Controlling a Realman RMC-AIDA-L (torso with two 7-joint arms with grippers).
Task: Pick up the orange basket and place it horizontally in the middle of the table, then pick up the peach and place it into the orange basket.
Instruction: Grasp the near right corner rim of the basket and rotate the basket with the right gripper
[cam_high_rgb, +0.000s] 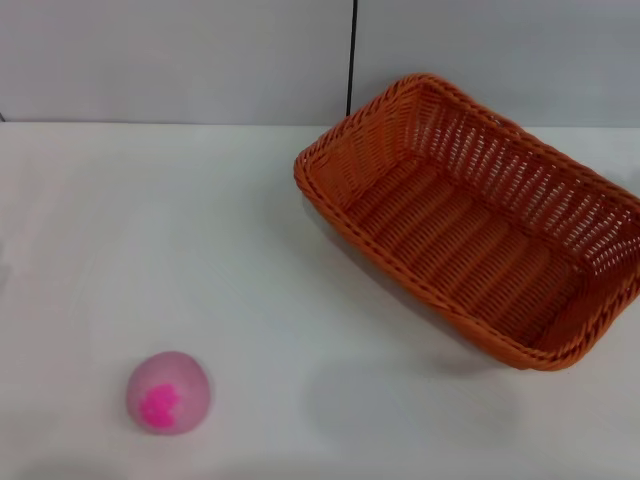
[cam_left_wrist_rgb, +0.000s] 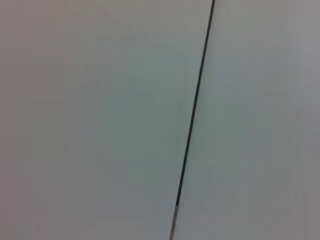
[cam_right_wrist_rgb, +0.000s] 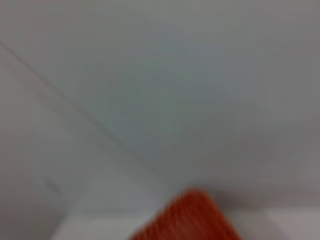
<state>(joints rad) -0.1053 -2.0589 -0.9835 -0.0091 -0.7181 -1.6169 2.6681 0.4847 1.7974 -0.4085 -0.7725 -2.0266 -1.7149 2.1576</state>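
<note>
Fingers of both grippers were out of sight in every picture, so nobody could tell if they were apart or together. No arm showed in the head view at all, so how far the fingers sat from the fruit or the basket could not be told either.

Nearest in the head view, at the lower left of the frame, lay the peach (cam_high_rgb: 168, 392). It was small, round and pale pink, with a bright pink blotch facing the camera. It sat alone on the table (cam_high_rgb: 150, 230), which was wide, white and flat.

Farther back, at the upper right of the frame, sat the orange basket (cam_high_rgb: 470, 225). It was big and woven, with a braided rim and sides full of little gaps. It stood right side up and nothing was inside it. It was turned at a slant, with one corner near the back edge of the table and its far end running to the right edge of the frame. It was well apart from the peach.

Behind the table stood a pale wall (cam_high_rgb: 180, 60) with a thin dark seam (cam_high_rgb: 352, 60) running down it.

The left wrist view showed only that pale wall and the seam. The right wrist view was blurry, with an orange corner of the basket (cam_right_wrist_rgb: 187, 220) at its lower middle.
</note>
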